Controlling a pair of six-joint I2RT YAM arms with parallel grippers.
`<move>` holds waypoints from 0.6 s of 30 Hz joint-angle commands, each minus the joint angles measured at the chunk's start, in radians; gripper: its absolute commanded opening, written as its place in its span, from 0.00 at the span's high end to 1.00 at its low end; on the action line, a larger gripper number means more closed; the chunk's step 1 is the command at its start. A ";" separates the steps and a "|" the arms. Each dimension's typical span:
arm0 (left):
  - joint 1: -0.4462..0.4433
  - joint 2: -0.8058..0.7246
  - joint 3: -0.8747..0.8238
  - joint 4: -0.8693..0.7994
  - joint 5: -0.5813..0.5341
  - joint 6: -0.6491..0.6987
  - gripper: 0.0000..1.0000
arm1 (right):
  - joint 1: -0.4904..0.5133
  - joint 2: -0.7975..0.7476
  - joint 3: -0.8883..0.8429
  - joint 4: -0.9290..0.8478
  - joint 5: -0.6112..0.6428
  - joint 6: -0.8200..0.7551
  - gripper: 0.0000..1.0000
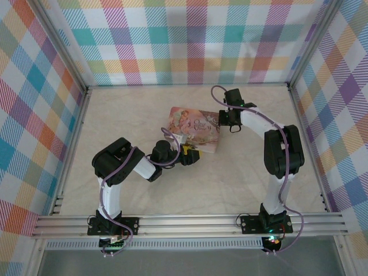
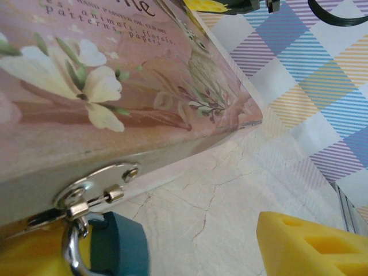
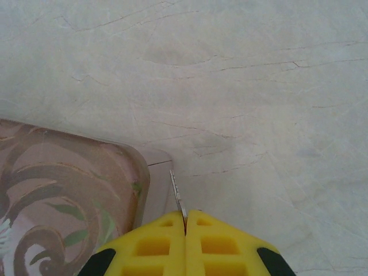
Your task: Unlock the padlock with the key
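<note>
Left gripper (image 2: 155,250) is standing released. Its 2 yellow foam fingers (image 2: 310,247) are spread apart, with the small teal-blue padlock with a silver metal shackle (image 2: 118,247) sitting between them. The finger on the left is lying close behind the shackle, contact unclear. The other finger is sitting well apart from the padlock. The shackle is hanging through the loop of a silver oval hasp plate (image 2: 98,185) on the side wall of the pink flower-printed rectangular tin box (image 2: 115,86). In the top view the left gripper (image 1: 191,154) is pointing at the near edge of the tin box (image 1: 195,127).

Right gripper (image 3: 185,227) is clamping shut, its 2 yellow fingertips pressed together and pinching the thin grey-brown metal key (image 3: 178,192). The key blade is sticking out forward from the tips. The key is sitting just beside a rounded corner of the tin box (image 3: 63,190), over the pale cracked-marble-look tabletop (image 3: 259,86); touching or not, cannot tell. In the top view the right gripper (image 1: 232,123) is sitting at the tin's far right corner, well apart from the left gripper.
</note>
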 commanded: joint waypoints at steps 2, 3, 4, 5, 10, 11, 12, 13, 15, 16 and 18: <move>0.009 -0.010 0.005 0.000 0.010 0.005 0.39 | 0.022 0.018 0.007 -0.033 -0.041 -0.022 1.00; 0.011 -0.015 -0.002 0.000 0.000 0.005 0.39 | 0.022 0.013 0.005 -0.033 -0.042 -0.023 1.00; 0.015 -0.018 -0.010 -0.001 -0.004 0.004 0.40 | 0.021 0.010 0.002 -0.032 -0.042 -0.023 1.00; 0.018 -0.021 -0.014 -0.007 -0.006 0.004 0.42 | 0.023 0.007 0.001 -0.032 -0.041 -0.023 1.00; 0.034 -0.037 -0.026 -0.049 -0.009 0.006 0.48 | 0.024 -0.005 -0.004 -0.029 -0.041 -0.026 1.00; 0.036 -0.039 -0.027 -0.061 -0.011 0.006 0.48 | 0.024 -0.006 -0.004 -0.029 -0.042 -0.026 1.00; 0.038 -0.041 -0.029 -0.072 -0.012 0.008 0.48 | 0.024 -0.007 -0.005 -0.029 -0.042 -0.028 1.00; 0.039 -0.043 -0.031 -0.077 -0.012 0.009 0.50 | 0.024 -0.008 -0.006 -0.027 -0.041 -0.029 1.00; 0.042 -0.047 -0.033 -0.097 -0.016 0.010 0.52 | 0.024 -0.010 -0.008 -0.025 -0.042 -0.029 1.00; 0.044 -0.049 -0.034 -0.103 -0.016 0.010 0.52 | 0.024 -0.010 -0.011 -0.023 -0.042 -0.029 1.00; 0.047 -0.051 -0.034 -0.108 -0.013 0.010 0.57 | 0.026 -0.010 -0.013 -0.022 -0.042 -0.028 1.00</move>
